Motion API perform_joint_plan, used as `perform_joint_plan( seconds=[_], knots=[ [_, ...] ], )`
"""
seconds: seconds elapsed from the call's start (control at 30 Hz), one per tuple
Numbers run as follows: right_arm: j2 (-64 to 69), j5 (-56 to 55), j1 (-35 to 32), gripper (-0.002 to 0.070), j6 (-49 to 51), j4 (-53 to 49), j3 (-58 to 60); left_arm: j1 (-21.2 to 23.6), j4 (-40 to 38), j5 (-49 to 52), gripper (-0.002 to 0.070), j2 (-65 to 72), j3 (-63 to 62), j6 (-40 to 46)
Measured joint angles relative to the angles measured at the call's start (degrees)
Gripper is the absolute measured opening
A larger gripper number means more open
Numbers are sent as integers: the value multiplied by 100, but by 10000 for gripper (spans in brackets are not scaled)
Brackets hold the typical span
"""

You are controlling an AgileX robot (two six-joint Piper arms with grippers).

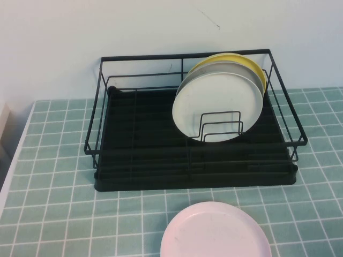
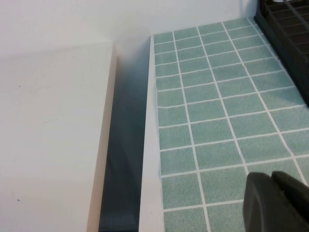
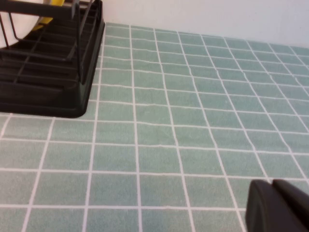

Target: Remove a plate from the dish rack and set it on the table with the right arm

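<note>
Three plates stand on edge at the rack's [image 1: 195, 115] 2 o'clock corner — the cream plate [image 1: 217, 107] frontmost, leaning back, face toward 6 o'clock, lower edge behind the wire dividers [image 1: 221, 126]. Grey plate [image 1: 236, 70] and yellow plate [image 1: 247, 61] behind it. Pink plate [image 1: 216, 231] lies flat on the table [image 1: 53, 187] at 6 o'clock. Left gripper [image 2: 275, 203] and right gripper [image 3: 277, 205] hover short of the rack, out of the high view — jaws together on each.
</note>
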Motion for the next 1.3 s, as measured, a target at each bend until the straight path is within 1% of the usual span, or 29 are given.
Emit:
perform_joint_plan(
  seconds=[1.13, 1.3],
  knots=[
    [0, 0, 0, -1, 0, 35, 0, 0, 0, 0, -3, 0, 0, 0],
    [0, -233, 0, -1, -8, 105, 35, 0, 0, 0, -3, 0, 0, 0]
  ],
)
